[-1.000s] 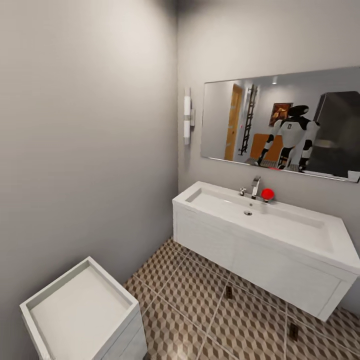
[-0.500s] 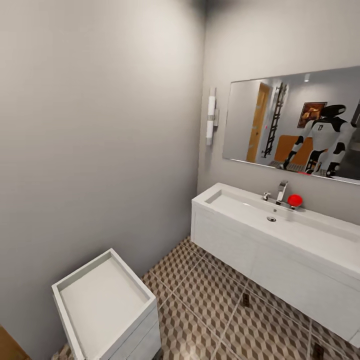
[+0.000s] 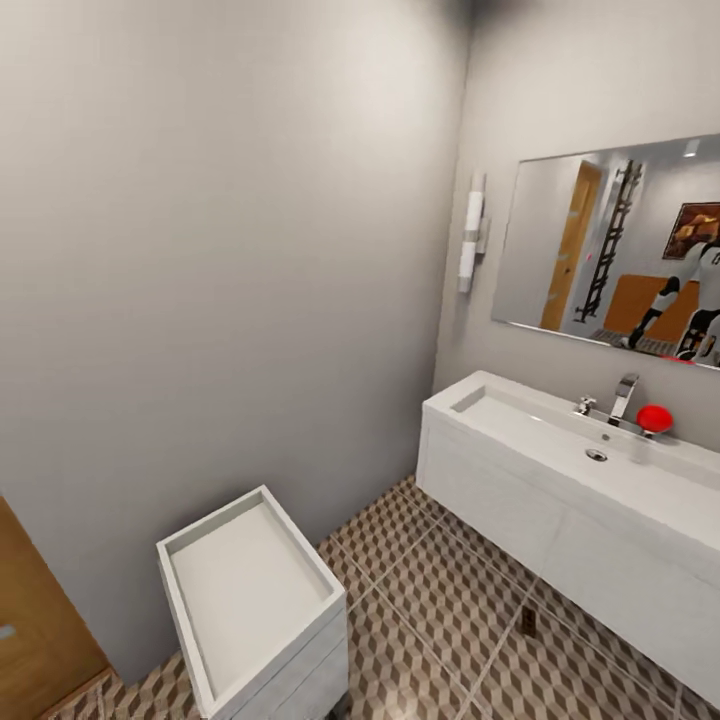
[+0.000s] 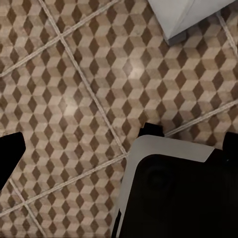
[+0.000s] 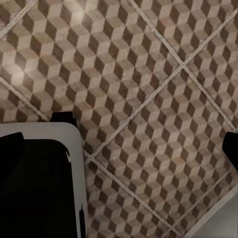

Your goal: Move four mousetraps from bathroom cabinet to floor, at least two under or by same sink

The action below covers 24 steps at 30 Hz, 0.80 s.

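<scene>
The bathroom floor (image 3: 430, 600) is laid in big square tiles printed with brown, tan and cream cubes, split by pale grout lines. At the right of the head view, the bathroom sink (image 3: 560, 440) is a long white rectangular basin, smooth and matte, on a plain white vanity (image 3: 500, 500) that hangs clear of the tiles. A chrome tap (image 3: 624, 397) stands at its back edge with a glossy red ball (image 3: 655, 418) just beside it.

One mousetrap (image 3: 528, 622) lies flat on the tiles at the lower right, just beside the vanity's bottom front edge. It reads as a small dark brown rectangle, too small to make out its metal parts.

At lower centre stands a white boxy unit (image 3: 255, 600) with a raised rim and a shallow recessed top. At the far lower left, an orange-brown wooden door is cut off by the frame. The walls are bare grey. A frameless mirror (image 3: 600, 250) runs off the right edge, with a slim white wall light (image 3: 470, 245) beside it.

In the left wrist view, the left end effector (image 4: 121, 151) is spread wide, with a black fingertip (image 4: 10, 153) at the frame's left edge and nothing between the fingers but tile. The right end effector (image 5: 120, 144) is likewise open and empty over the tiles. In both views, part of the robot's white and black body hides the floor low in the frame.
</scene>
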Available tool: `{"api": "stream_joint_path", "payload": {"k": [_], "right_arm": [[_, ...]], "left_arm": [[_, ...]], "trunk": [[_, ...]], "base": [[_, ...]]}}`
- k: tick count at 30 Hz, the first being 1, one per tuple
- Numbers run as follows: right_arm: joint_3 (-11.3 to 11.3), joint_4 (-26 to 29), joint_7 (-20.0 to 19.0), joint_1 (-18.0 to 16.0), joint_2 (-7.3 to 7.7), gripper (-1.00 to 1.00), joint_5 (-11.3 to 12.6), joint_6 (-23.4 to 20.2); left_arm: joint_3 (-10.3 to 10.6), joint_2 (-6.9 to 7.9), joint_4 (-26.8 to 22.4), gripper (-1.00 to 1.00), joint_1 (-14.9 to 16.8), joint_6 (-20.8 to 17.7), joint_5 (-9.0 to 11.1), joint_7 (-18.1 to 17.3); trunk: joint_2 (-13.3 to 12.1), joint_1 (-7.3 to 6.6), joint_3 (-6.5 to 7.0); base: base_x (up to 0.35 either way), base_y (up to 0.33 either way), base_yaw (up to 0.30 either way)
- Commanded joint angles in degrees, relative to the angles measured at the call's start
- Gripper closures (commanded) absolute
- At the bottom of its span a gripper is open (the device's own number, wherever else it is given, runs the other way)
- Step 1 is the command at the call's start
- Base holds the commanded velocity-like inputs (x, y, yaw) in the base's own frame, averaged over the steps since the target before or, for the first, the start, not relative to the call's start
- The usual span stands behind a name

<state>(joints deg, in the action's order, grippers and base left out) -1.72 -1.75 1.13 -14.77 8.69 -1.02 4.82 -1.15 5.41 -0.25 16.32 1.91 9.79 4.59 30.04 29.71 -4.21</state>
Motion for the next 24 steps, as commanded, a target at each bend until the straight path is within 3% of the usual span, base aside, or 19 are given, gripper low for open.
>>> {"api": "stream_joint_path", "payload": {"k": [1,24], "right_arm": [[-0.18,-0.19,0.1,-0.09,0.01,-1.0,-0.12,0.37],[-0.14,-0.19,0.1,-0.09,-0.05,-1.0,-0.12,0.37]], "left_arm": [[-0.08,-0.02,0.07,-1.0,0.02,0.2,0.32,0.06],[-0.08,-0.17,0.07,-1.0,-0.45,0.2,0.31,0.06]], "trunk": [[0.1,0.03,-0.11],[0.1,0.03,-0.11]], "base": [[0.0,0.0,0.276],[0.0,0.0,0.276]]}}
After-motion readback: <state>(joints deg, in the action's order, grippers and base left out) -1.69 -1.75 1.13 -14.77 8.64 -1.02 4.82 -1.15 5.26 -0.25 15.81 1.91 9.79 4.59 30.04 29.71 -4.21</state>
